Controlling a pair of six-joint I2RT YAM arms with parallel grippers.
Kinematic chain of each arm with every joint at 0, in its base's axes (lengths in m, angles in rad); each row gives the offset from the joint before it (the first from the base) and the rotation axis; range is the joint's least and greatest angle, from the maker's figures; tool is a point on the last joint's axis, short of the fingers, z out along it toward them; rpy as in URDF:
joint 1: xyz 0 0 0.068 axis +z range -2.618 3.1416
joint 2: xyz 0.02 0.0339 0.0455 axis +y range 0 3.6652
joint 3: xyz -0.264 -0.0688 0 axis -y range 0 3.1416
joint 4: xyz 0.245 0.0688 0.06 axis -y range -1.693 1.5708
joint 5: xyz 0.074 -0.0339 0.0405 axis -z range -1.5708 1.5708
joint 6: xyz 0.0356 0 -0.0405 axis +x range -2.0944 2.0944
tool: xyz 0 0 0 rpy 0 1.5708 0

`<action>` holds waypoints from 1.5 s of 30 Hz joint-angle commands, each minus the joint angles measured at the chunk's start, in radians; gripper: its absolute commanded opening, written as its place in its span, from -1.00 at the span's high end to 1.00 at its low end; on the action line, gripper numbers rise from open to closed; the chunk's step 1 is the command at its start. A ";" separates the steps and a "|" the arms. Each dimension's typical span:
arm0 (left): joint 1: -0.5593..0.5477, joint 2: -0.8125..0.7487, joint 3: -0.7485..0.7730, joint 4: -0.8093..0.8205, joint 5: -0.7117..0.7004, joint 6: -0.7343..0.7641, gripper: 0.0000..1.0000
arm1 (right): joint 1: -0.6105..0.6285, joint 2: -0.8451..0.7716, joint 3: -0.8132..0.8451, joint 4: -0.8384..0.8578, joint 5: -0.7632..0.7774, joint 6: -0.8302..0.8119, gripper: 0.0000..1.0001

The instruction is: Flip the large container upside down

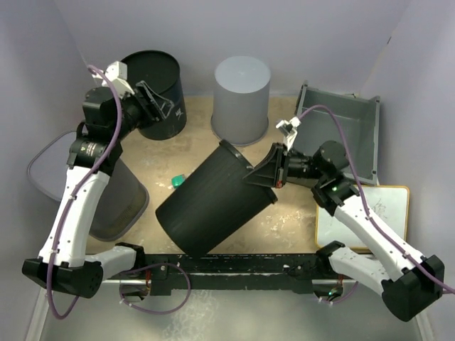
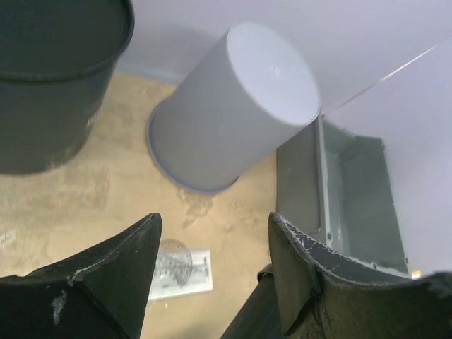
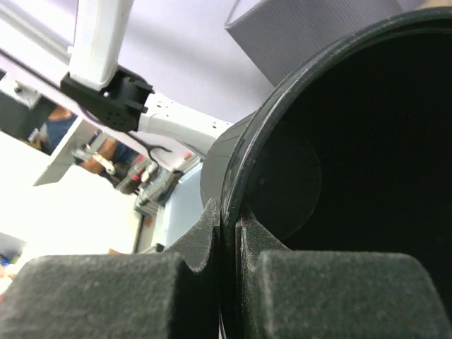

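"Two pincers you have. What is the right one doing?"

"My right pincer (image 1: 264,172) is clenched on the rim of the large black plastic tub (image 1: 213,202). One finger sits inside the mouth and the other outside, with the wall pinched between them."

"How does the tub lie?"

"Tilted over the tan table (image 1: 298,213). Its open mouth is at my right pincer and its closed base points away from it, toward my left arm's base. I cannot tell whether the base touches the table."

"And the left?"

"My left pincer (image 1: 153,99) is released, its fingers spread with nothing between them. It hangs well apart from the tub, close by a second dark round bucket (image 1: 160,82) on its left. Ahead of it a pale grey cylindrical bin (image 1: 242,89) stands bottom up. Past that bin, to the pincer's right, is a grey rectangular tray (image 1: 341,124)."
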 commanded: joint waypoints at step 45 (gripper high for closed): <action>-0.003 -0.298 -0.740 0.015 0.512 -0.274 -0.17 | 0.012 -0.277 -0.230 -0.548 0.718 0.041 -0.07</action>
